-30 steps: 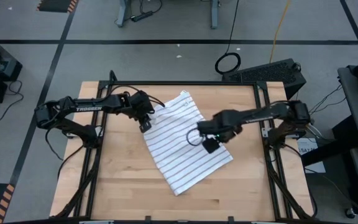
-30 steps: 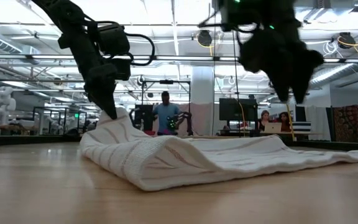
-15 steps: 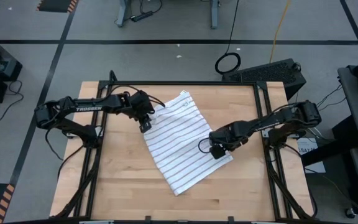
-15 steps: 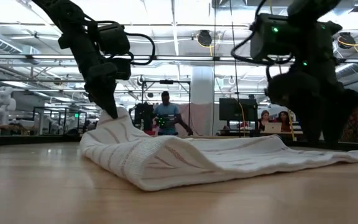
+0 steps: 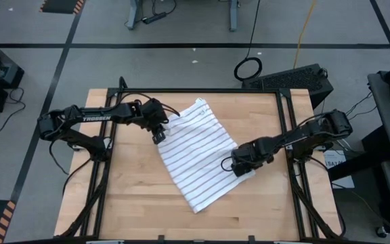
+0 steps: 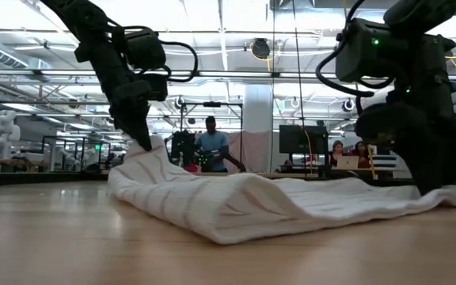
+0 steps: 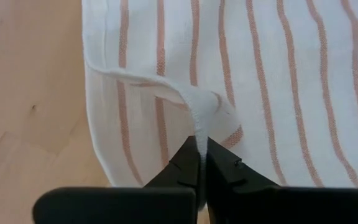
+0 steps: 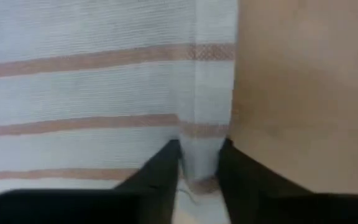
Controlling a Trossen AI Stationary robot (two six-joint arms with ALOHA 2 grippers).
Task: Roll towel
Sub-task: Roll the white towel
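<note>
We see the tabletop carrying the towel, spread flat between our claws. Our left claw pinches one raised edge; our right claw is closing on the opposite hem. Gripping seems nearly done; next, lifting both edges to start rolling.

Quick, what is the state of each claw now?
Left claw: closed, pinching the towel edge.
Right claw: closing over the towel's hem; a firm grip cannot be told.
</note>
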